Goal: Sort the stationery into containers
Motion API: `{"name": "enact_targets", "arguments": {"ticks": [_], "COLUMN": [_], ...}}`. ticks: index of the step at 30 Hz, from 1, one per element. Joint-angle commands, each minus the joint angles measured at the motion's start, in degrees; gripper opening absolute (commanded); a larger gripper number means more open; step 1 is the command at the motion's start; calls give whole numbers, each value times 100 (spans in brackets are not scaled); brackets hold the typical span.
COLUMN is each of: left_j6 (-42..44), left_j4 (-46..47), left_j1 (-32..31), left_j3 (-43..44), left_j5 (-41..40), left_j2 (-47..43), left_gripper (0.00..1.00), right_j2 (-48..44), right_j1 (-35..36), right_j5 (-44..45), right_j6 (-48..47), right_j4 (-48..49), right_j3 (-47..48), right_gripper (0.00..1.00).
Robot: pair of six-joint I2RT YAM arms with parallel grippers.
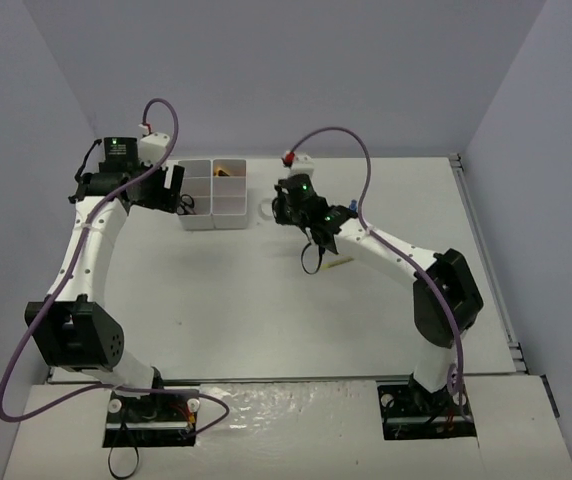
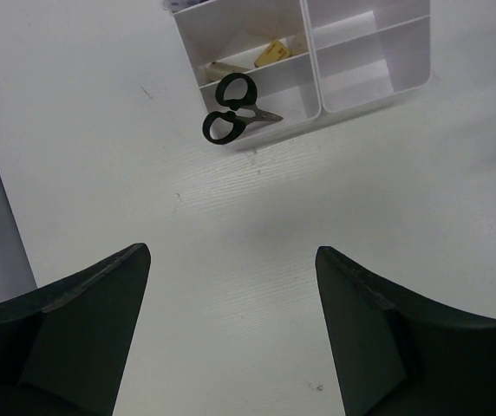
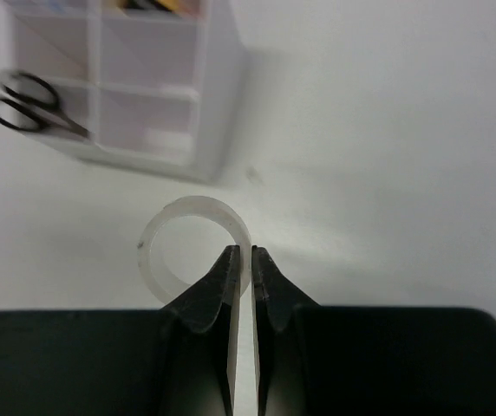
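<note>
The white containers (image 1: pixel 213 187) stand at the back of the table, left of centre. Black-handled scissors (image 2: pixel 229 108) stick out of a near compartment, and a yellow eraser (image 2: pixel 272 54) lies in the one behind. My right gripper (image 3: pixel 242 251) is shut on the wall of a translucent white tape roll (image 3: pixel 198 208), one finger inside the ring and one outside. The roll (image 1: pixel 266 210) sits just right of the containers (image 3: pixel 213 113). My left gripper (image 2: pixel 232 250) hangs open over bare table beside the containers' (image 2: pixel 369 78) left side, holding nothing.
A yellow marker (image 1: pixel 340 264) lies on the table under the right arm. A small blue item (image 1: pixel 351 209) shows just behind that arm. Grey walls close in the table on the left, back and right.
</note>
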Motion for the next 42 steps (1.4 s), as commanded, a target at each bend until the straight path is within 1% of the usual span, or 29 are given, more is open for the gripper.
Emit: {"name": "enact_targets", "arguments": {"ticks": [1, 4, 5, 6, 9, 12, 15, 19, 26, 27, 28, 30, 33, 37, 42], "left_j6": [-482, -552, -552, -552, -512, -484, -438, -440, -407, -400, -395, -398, -411, -435, -467], "left_j4": [631, 815, 843, 868, 940, 996, 1004, 1028, 958, 949, 947, 936, 940, 942, 946], "left_j1": [425, 520, 521, 554, 613, 703, 742, 783, 877, 880, 874, 882, 881, 882, 882], "left_j3": [-39, -251, -289, -322, -428, -477, -505, -551, -492, -481, -473, -465, -465, -463, -444], "left_j5": [219, 243, 235, 243, 259, 258, 289, 347, 367, 375, 377, 398, 436, 518, 620], "left_j2": [-262, -330, -357, -366, -350, -363, -376, -399, -458, -454, -453, -436, -419, -417, -473], "left_gripper": [74, 74, 74, 74, 74, 74, 74, 74, 74, 74, 74, 74, 74, 74, 74], "right_j2": [1205, 2423, 2669, 2862, 3636, 4017, 4080, 4093, 4222, 4197, 4158, 3994, 3687, 3231, 2680], "right_j1": [177, 193, 201, 210, 202, 202, 203, 208, 259, 276, 291, 312, 359, 415, 421], "right_j5": [60, -16, 10, 43, 108, 139, 241, 388, 586, 576, 549, 470, 390, 300, 278], "right_j6": [-644, -796, -832, -874, -956, -1018, -1043, -1018, -1093, -1130, -1159, -1181, -1263, -1308, -1325], "right_j4": [416, 422, 422, 439, 510, 560, 642, 855, 884, 881, 888, 888, 888, 897, 908], "right_j3": [2133, 3382, 3696, 4247, 5091, 5617, 5614, 5363, 5220, 5183, 5120, 5039, 4945, 4932, 4952], "right_gripper": [0, 0, 0, 0, 0, 0, 0, 0, 0, 2, 12, 26, 40, 46, 47]}}
